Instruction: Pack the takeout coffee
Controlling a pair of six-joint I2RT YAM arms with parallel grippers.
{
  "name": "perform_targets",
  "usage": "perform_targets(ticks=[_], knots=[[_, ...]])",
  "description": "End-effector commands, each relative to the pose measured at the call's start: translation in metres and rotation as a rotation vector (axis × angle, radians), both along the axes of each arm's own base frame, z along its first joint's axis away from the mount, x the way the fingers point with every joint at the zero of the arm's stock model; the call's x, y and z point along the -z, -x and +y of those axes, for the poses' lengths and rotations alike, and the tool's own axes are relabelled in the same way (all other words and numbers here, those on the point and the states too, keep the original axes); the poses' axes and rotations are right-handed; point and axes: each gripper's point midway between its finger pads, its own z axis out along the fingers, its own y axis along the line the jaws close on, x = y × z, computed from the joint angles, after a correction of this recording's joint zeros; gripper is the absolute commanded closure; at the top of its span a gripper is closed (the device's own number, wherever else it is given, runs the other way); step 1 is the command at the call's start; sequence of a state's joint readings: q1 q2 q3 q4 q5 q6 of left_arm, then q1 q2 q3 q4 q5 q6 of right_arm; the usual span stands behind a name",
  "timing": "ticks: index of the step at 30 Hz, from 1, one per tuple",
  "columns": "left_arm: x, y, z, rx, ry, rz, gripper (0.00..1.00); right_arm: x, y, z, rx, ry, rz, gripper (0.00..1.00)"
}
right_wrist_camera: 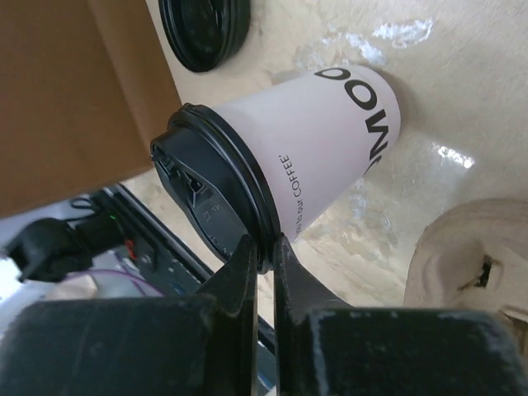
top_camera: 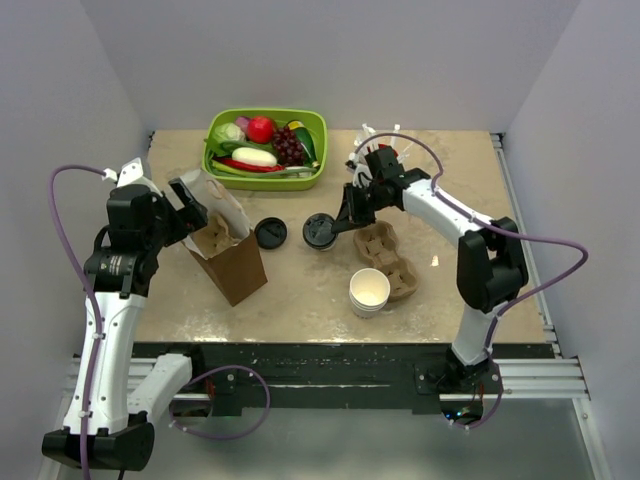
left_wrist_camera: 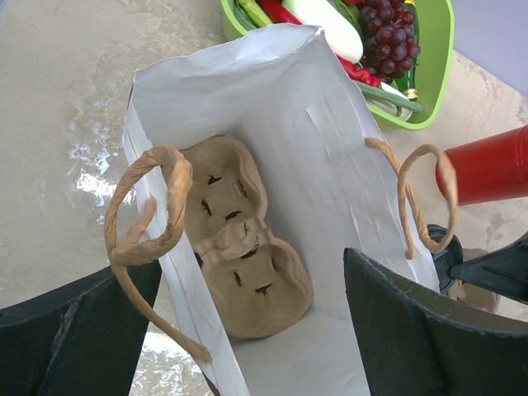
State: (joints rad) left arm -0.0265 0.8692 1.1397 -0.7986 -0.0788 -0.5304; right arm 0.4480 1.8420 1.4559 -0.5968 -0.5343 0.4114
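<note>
— Seen from above, how far along is it?
— Not packed yet. The coffee is out on the table, with the right gripper pinching its lid rim. The bag stands well off to one side of those fingers. The left gripper is spread over the bag's mouth and grips nothing that I can see.
— What else is lying about?
— A loose lid sits between the bag and the coffee, and a table carrier lies just beside the right fingers. A cup stack is near that, and a tray of produce sits at the far edge. The tabletop is mottled tan and a bit glossy, with plain pale walls on three sides.
— And the left wrist camera?
— It looks straight down into the bag. The fingers stand wide apart, one on either side of the mouth, with the opening, one bag wall and its handle between them. An inner carrier lies at the bottom with its pockets empty, so I'd say the seat is ready.
— The right wrist?
— The fingers are clamped tight on the edge of the black lid, and the cup reaches out ahead of them. It looks tilted from here, but I can't tell whether its base is off the table. What's left, I'd judge, is to lift it, carry it across, lower it into a pocket and let go.
</note>
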Motion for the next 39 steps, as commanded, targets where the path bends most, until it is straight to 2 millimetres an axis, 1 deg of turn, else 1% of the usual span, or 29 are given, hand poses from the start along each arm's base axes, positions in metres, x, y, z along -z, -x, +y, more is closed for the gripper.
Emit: perform_targets(ticks=[1,3,4,5,7,8,11,12,13,16,19,20,22,24,26,27,28,30,31,32,33,34,35,36,37,39], knots=[[-0.007,-0.002,-0.001,0.017,-0.010,-0.038,0.04,0.004,-0.008,0.000,0.038,-0.055,0.045,0.89],[-0.006,-0.001,0.000,0.019,-0.012,-0.033,0.03,0.011,-0.013,-0.005,0.059,-0.057,0.066,0.80],[-0.006,-0.001,-0.001,0.020,-0.012,-0.031,0.03,0.012,-0.015,-0.007,0.071,-0.061,0.065,0.73],[-0.006,-0.001,0.000,0.017,-0.013,-0.031,0.02,0.012,-0.020,-0.012,0.095,-0.064,0.067,0.71],[-0.007,-0.001,-0.001,0.022,-0.012,-0.034,0.02,0.006,-0.027,-0.018,0.130,-0.058,0.032,0.59],[-0.008,0.000,-0.001,0.023,-0.010,-0.037,0.01,0.002,-0.032,-0.021,0.151,-0.053,0.014,0.58],[-0.008,0.000,-0.002,0.024,-0.010,-0.039,0.01,-0.012,-0.041,-0.026,0.165,-0.055,-0.041,0.56],[-0.008,-0.001,-0.002,0.025,-0.009,-0.039,0.00,-0.016,-0.042,-0.025,0.162,-0.062,-0.054,0.56],[-0.008,-0.001,-0.002,0.025,-0.011,-0.040,0.00,-0.024,-0.045,-0.025,0.159,-0.076,-0.078,0.56],[-0.007,-0.002,-0.002,0.026,-0.010,-0.037,0.00,-0.030,-0.050,-0.023,0.149,-0.079,-0.107,0.53],[-0.007,-0.002,-0.002,0.026,-0.012,-0.037,0.00,-0.032,-0.056,-0.020,0.140,-0.082,-0.128,0.52],[-0.007,-0.003,-0.002,0.026,-0.012,-0.039,0.00,-0.028,-0.058,-0.018,0.142,-0.070,-0.130,0.50],[-0.007,-0.004,-0.002,0.029,-0.016,-0.039,0.01,-0.029,-0.059,-0.010,0.120,-0.057,-0.145,0.50],[-0.007,-0.005,-0.002,0.034,-0.018,-0.037,0.00,-0.025,-0.059,-0.005,0.101,-0.027,-0.167,0.50],[-0.008,-0.005,-0.001,0.032,-0.026,-0.035,0.00,-0.025,-0.055,0.003,0.059,0.005,-0.191,0.50],[-0.008,-0.004,-0.001,0.033,-0.026,-0.035,0.00,-0.019,-0.058,0.004,0.065,0.035,-0.198,0.50],[-0.007,-0.005,-0.001,0.032,-0.028,-0.035,0.00,-0.022,-0.055,0.011,0.049,0.051,-0.208,0.50],[-0.008,-0.005,-0.001,0.039,-0.030,-0.036,0.00,-0.015,-0.058,0.017,0.041,0.111,-0.245,0.50],[-0.008,-0.005,-0.002,0.041,-0.030,-0.036,0.00,-0.018,-0.055,0.029,0.019,0.118,-0.258,0.51],[-0.009,-0.004,-0.002,0.045,-0.031,-0.038,0.00,-0.018,-0.054,0.033,-0.009,0.130,-0.266,0.51],[-0.009,-0.004,-0.002,0.046,-0.034,-0.038,0.00,-0.012,-0.054,0.035,-0.018,0.147,-0.254,0.52],[-0.009,-0.003,-0.002,0.045,-0.035,-0.039,0.00,-0.016,-0.051,0.042,-0.031,0.144,-0.262,0.52],[-0.008,-0.003,-0.002,0.047,-0.035,-0.036,0.00,-0.017,-0.051,0.044,-0.050,0.148,-0.281,0.51],[-0.008,-0.003,-0.002,0.049,-0.033,-0.041,0.00,-0.020,-0.056,0.042,-0.041,0.171,-0.313,0.51],[-0.009,-0.002,-0.003,0.052,-0.031,-0.044,0.00,-0.030,-0.057,0.041,-0.035,0.180,-0.356,0.50],[-0.006,-0.002,-0.004,0.057,-0.025,-0.039,0.00,-0.043,-0.069,0.033,-0.024,0.228,-0.463,0.48]])
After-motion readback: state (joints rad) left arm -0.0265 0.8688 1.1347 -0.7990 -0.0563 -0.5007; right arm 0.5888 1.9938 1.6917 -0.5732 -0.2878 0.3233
